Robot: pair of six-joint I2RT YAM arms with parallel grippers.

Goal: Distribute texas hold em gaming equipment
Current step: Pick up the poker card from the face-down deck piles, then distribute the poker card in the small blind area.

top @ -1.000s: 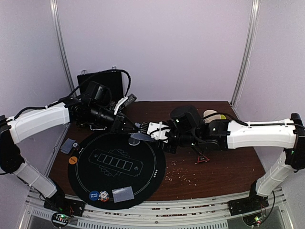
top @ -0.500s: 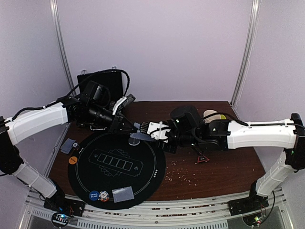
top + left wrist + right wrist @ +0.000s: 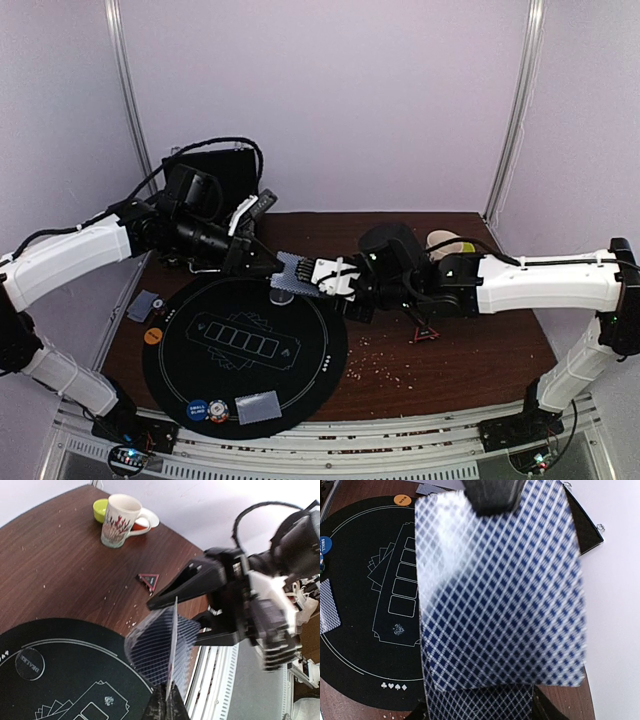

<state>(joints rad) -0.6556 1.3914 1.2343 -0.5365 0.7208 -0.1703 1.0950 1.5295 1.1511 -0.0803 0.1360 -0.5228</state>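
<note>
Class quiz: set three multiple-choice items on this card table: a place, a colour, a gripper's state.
1. Where is the white red-patterned mug? A in a black case; B on the brown wooden table; C on the floor.
2. What colour is the small round disc at the round black mat's left edge? A orange; B green; C purple.
3. The left gripper is: A open; B shut on the mug; C shut on a blue-checked card.
Key: B, it stands on bare wood; A, plainly orange; C, its fingers pinch the card's edge.
</note>
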